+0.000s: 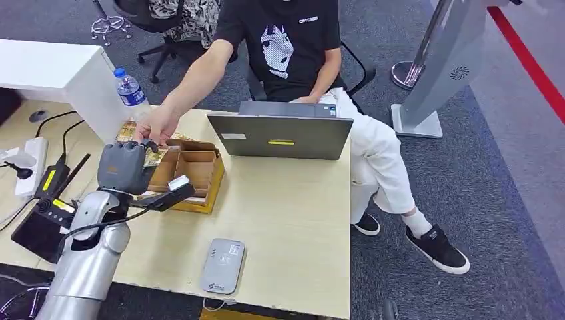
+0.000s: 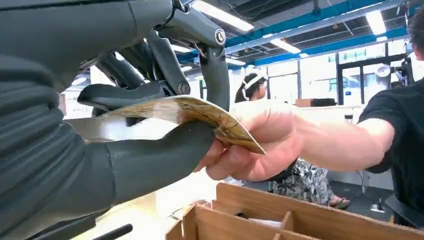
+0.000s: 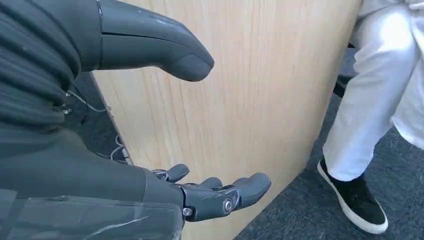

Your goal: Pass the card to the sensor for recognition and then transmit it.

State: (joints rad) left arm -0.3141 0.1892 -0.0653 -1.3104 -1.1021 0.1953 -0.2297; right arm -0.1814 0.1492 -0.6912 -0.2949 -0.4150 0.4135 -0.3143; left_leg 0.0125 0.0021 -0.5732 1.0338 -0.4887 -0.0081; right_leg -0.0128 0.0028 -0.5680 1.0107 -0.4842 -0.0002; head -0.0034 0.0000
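Card (image 2: pixel 200 112) between left hand's fingers (image 2: pixel 170 65) (person's hand (image 2: pixel 260 145) gripping too)

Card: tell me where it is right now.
The card sits between the left hand and the person's hand, both holding it, above the wooden organizer on the table's left side.

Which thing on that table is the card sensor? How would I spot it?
Start at the pale wooden table and look along the edge nearest the robot. The sensor is the flat grey pad with rounded corners lying alone there, unlike the upright laptop and the wooden tray farther back.
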